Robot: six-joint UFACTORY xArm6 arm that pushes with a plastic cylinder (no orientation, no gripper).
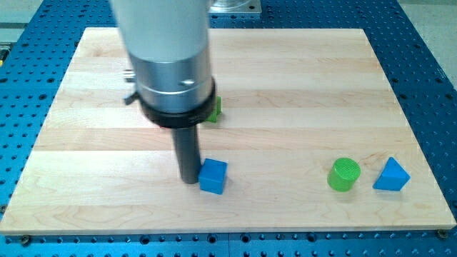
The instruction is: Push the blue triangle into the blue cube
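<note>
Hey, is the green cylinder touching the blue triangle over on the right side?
Apart. The camera view shows a strip of bare wooden board between the green cylinder and the blue triangle, which sits just to its right.

I see a green cylinder (344, 174) standing upright on the wooden board (285, 86), low toward the board's four o'clock corner. Another green block (215, 108) sits near the board's middle, at about ten o'clock from the cylinder and well apart from it; only a sliver of it shows, so I cannot tell its shape. The board lies on a blue perforated table (428, 64), which frames it on every side.
</note>
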